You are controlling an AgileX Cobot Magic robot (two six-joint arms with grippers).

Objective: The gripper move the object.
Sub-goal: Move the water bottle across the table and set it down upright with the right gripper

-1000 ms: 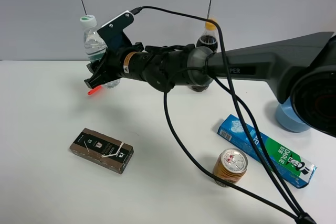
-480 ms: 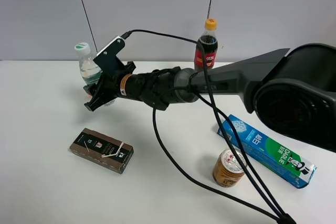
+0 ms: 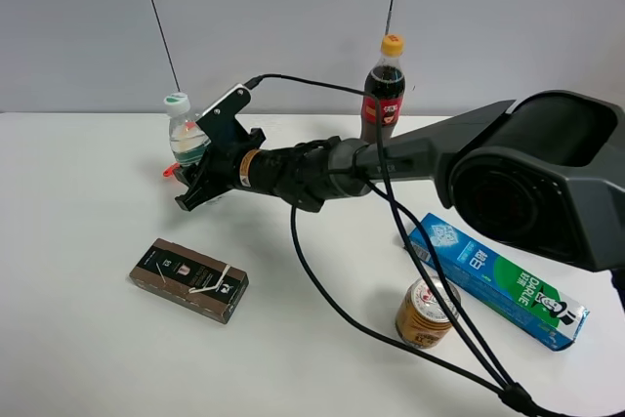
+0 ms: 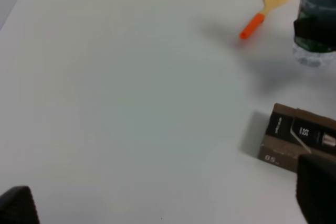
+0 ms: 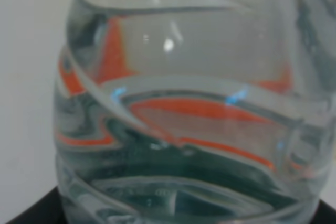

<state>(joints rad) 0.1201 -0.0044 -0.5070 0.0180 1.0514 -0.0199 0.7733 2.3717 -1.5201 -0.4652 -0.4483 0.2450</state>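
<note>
Masking bottle (image 3: pixel 186 135) base: R tool (image 3: pixel 198 181)

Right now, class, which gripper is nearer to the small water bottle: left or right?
Right. The right gripper grips the small water bottle low down. The left gripper hangs open well apart, viewing it across the table, past the brown box.

water bottle (image 3: pixel 185 136): now lower, shifted right | right gripper (image 3: pixel 198 181): descended with it

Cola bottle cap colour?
Yellow cap on the cola bottle; exterior high view shows it best.
</note>
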